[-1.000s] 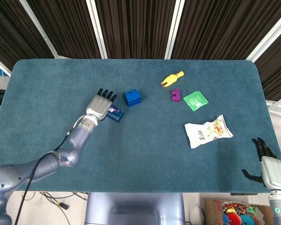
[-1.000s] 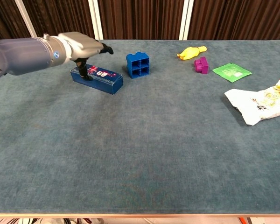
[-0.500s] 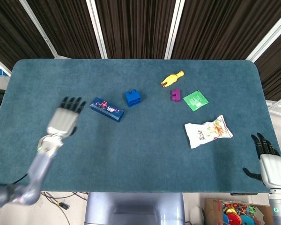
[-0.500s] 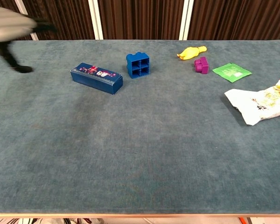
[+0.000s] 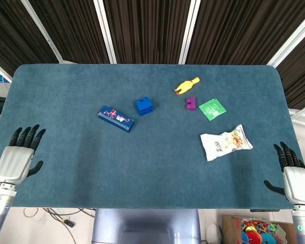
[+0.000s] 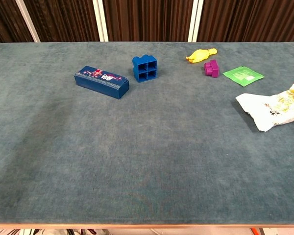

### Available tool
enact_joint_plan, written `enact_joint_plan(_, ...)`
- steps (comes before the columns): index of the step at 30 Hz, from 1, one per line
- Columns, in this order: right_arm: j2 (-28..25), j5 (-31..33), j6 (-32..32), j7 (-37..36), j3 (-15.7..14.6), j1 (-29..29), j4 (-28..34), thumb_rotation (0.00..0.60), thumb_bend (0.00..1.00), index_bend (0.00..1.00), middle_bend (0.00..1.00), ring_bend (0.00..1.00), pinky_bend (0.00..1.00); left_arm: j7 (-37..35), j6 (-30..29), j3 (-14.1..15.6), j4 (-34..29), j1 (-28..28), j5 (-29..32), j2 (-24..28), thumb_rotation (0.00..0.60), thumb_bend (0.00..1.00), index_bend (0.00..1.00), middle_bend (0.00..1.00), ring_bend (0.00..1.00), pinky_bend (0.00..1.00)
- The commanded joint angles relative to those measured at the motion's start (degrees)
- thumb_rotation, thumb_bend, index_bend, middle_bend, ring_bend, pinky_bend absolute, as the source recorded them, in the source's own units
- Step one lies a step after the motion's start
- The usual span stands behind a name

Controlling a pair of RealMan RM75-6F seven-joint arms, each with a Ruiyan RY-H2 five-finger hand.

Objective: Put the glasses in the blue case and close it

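Note:
The long blue case (image 5: pixel 116 118) with a colourful picture on its lid lies closed on the teal table, left of centre; the chest view shows the blue case (image 6: pixel 101 82) too. No glasses are visible anywhere. My left hand (image 5: pixel 18 157) is open at the table's near left edge, far from the case, holding nothing. At the near right edge my right hand (image 5: pixel 293 175) is also open and empty. Neither hand appears in the chest view.
A blue toy brick (image 5: pixel 144 105) sits just right of the case. Further right are a yellow rubber chicken toy (image 5: pixel 186 85), a small purple brick (image 5: pixel 190 103), a green packet (image 5: pixel 212 109) and a white snack bag (image 5: pixel 225 142).
My left hand has let go of the case and pulled back from it to the near left edge of the table. The case stays closed in place.

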State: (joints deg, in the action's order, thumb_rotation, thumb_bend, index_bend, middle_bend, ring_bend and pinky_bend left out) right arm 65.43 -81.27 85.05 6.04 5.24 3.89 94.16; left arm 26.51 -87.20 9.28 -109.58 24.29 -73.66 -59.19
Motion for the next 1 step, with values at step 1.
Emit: enact_joint_plan(1, -0.01, -0.05, 0.00, -0.11, -0.03, -0.04, 0.00, 0.600, 0.18, 0.02, 0.00, 0.10, 0.28, -0.82, -0.88, -0.21, 0.46, -1.61, -1.50, 0.77, 0.600, 0.25, 0.00, 0.00, 0.00, 0.02)
